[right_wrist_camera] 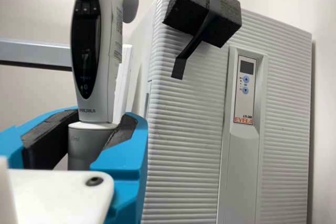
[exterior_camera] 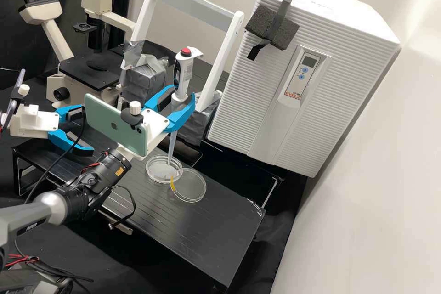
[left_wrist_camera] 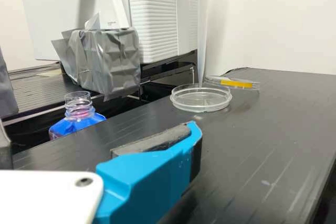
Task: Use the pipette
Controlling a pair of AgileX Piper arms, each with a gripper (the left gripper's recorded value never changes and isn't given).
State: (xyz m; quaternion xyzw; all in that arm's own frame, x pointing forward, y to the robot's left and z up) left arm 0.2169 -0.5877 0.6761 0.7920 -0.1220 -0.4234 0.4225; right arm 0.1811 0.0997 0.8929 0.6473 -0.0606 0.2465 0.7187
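My right gripper [exterior_camera: 177, 103] is shut on the grey and white pipette [exterior_camera: 183, 76], which it holds upright by the lower body [right_wrist_camera: 86, 140]. The pipette's long clear tip [left_wrist_camera: 202, 24] points down into an open petri dish [exterior_camera: 161, 170] on the black platform; whether it touches the bottom I cannot tell. The dish's lid [exterior_camera: 189, 185], with a yellow strip, lies just beside it. My left gripper [exterior_camera: 85, 129] hovers open and holds nothing, low at the platform's left end, well short of the dish [left_wrist_camera: 201, 97]. One of its blue fingers [left_wrist_camera: 152, 177] fills the foreground.
A large white ribbed instrument [exterior_camera: 298, 78] with a black foam block [exterior_camera: 272, 25] stands at the right. A microscope [exterior_camera: 69, 55], a tape-wrapped block [exterior_camera: 140, 76] and a white frame [exterior_camera: 193, 4] stand behind. An open bottle of pink liquid [left_wrist_camera: 79, 116] sits beside the platform [exterior_camera: 206, 229].
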